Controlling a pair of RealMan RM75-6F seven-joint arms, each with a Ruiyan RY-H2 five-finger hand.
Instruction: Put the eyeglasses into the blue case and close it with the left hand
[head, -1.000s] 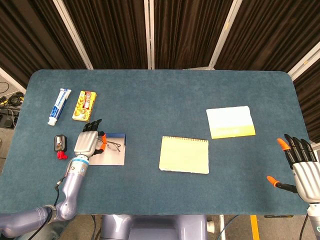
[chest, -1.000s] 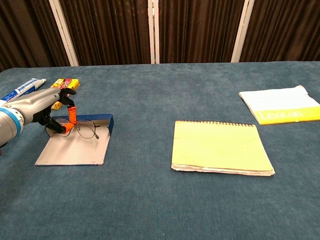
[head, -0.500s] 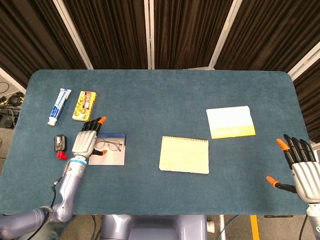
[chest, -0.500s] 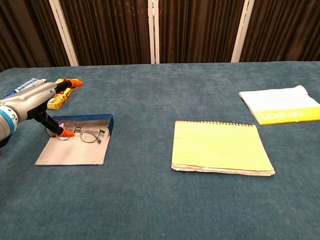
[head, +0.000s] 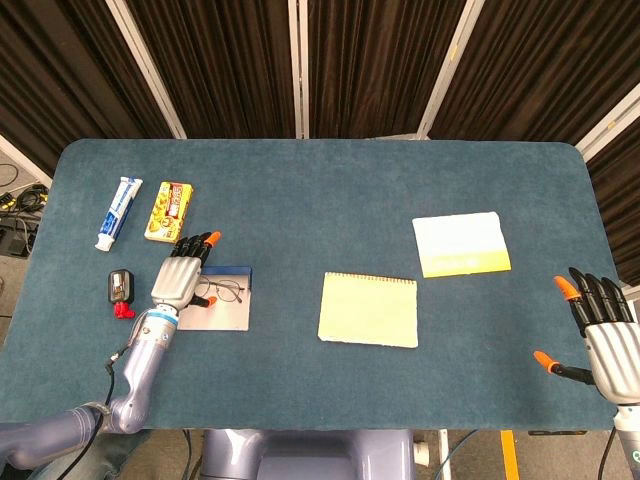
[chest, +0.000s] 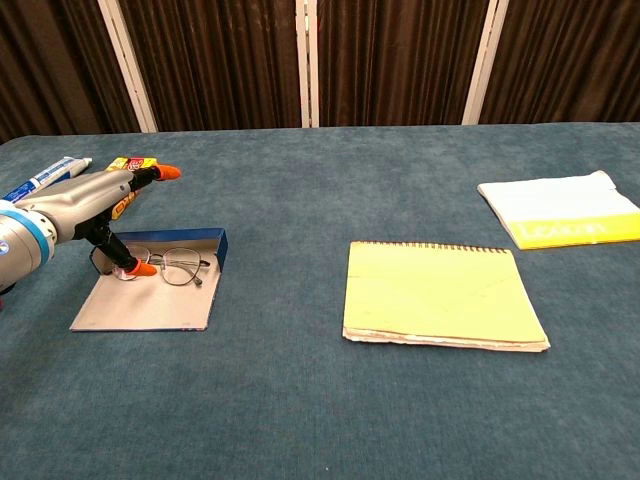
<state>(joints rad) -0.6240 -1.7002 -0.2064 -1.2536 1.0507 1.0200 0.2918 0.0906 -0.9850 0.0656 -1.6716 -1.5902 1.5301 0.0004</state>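
Note:
The blue case (head: 228, 316) (chest: 150, 301) lies open and flat at the table's left, its grey lining up and a blue wall along its far side. The thin-framed eyeglasses (head: 223, 291) (chest: 173, 266) lie in the case, close to that wall. My left hand (head: 180, 278) (chest: 93, 205) hovers over the case's left part, fingers spread and stretched forward, holding nothing; its thumb tip sits just beside the glasses' left lens. My right hand (head: 600, 326) stays open off the table's front right corner, seen only in the head view.
A toothpaste tube (head: 118, 212) (chest: 45, 178) and a yellow box (head: 169, 211) lie behind the case. A small black and red device (head: 120, 288) sits left of the hand. A yellow notebook (head: 368, 309) (chest: 440, 293) and a white-yellow booklet (head: 460, 243) (chest: 560, 222) lie to the right.
The left hand has let go of the eyeglasses and spread its fingers out forward. The glasses have settled flat in the case. The right hand has not moved.

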